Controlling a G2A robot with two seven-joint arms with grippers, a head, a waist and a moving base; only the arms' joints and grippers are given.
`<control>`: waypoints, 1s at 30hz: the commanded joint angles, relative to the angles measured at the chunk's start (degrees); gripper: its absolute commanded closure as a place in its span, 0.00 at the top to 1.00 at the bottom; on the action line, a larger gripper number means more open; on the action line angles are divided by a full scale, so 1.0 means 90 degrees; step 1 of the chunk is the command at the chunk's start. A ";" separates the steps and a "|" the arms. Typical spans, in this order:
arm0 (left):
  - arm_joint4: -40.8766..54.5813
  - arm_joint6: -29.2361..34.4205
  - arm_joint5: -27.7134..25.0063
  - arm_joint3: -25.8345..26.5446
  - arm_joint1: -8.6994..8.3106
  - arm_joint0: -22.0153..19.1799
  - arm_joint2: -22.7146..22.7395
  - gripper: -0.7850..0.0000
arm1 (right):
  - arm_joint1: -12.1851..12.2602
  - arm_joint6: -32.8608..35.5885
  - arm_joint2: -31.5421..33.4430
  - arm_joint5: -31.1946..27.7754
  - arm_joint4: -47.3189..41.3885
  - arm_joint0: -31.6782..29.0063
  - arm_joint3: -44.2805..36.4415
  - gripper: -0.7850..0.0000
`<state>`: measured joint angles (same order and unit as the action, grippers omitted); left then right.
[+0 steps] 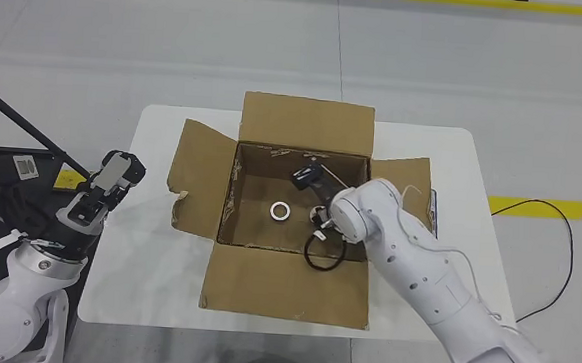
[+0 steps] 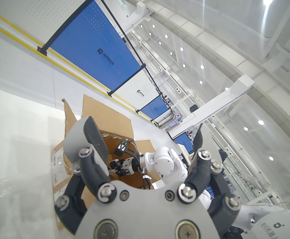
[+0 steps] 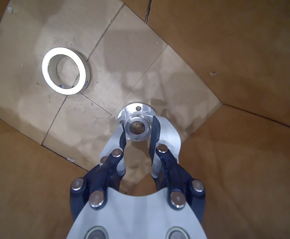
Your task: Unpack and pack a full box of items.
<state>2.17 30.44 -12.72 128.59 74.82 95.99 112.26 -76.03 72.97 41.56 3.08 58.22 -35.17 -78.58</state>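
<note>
In the open brown cardboard box [image 1: 285,286] on the white worktop [image 1: 156,263], the right pincer [image 3: 138,130] is part open around a flanged silver metal hub [image 3: 136,108], while the left pincer [image 2: 145,129] gapes wide at the worktop's left edge.

The box [image 1: 285,281] is showing matt, scuffed brown cardboard. The ring [image 3: 64,70] and flanged hub [image 3: 137,123] are gleaming as smooth bare metal. The bench [image 1: 148,223] is looking smooth white.

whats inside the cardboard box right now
Inside the cardboard box, a metal ring lies flat on the floor, apart from a flanged metal hub between the right hand's part-open fingers. The arm covers part of the floor, so anything under it is hidden.
</note>
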 commanded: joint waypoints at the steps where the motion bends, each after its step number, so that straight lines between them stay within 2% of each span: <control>1: 0.0000 0.0000 0.0000 0.0000 0.0000 0.0000 0.0000 1.00 | 0.0047 0.0048 0.0147 0.0023 0.0082 -0.0101 -0.0290 0.38; 6: 0.0000 0.0000 0.0000 0.0000 0.0000 0.0000 0.0000 1.00 | 0.0216 0.0181 0.0792 0.0020 0.0024 -0.0504 -0.1590 0.49; 7: 0.0000 0.0000 0.0000 0.0000 0.0000 0.0000 0.0000 1.00 | 0.0260 0.0223 0.0964 0.0031 0.0056 -0.0600 -0.1902 0.64; 9: 0.0000 0.0000 0.0000 0.0000 0.0000 0.0000 0.0000 1.00 | 0.0348 0.0252 0.1361 0.0056 0.0111 -0.0816 -0.2540 0.84; 12: 0.0000 0.0000 0.0000 0.0000 0.0000 0.0000 0.0000 1.00 | 0.0493 0.0271 0.2102 0.0150 0.0399 -0.1176 -0.3436 0.95; 16: 0.0000 0.0000 0.0000 0.0000 0.0000 0.0000 0.0000 1.00 | 0.0686 0.0345 0.3433 0.0381 0.0930 -0.1746 -0.4334 0.98; 20: 0.0000 0.0000 0.0000 0.0000 0.0000 0.0000 0.0000 1.00 | 0.0825 0.0408 0.4791 0.0424 0.1117 -0.2308 -0.4776 0.99; 26: 0.0000 0.0000 0.0000 0.0000 0.0000 0.0000 0.0000 1.00 | 0.0945 0.0757 0.6242 0.0199 0.0677 -0.2871 -0.4435 0.98; 30: 0.0000 0.0000 0.0000 0.0000 0.0000 0.0000 0.0000 1.00 | 0.1005 0.1124 0.6629 -0.0134 0.0319 -0.3138 -0.3972 0.97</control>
<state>2.17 30.44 -12.72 128.59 74.82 95.99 112.26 -67.11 82.26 100.66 2.68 62.03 -62.96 -115.60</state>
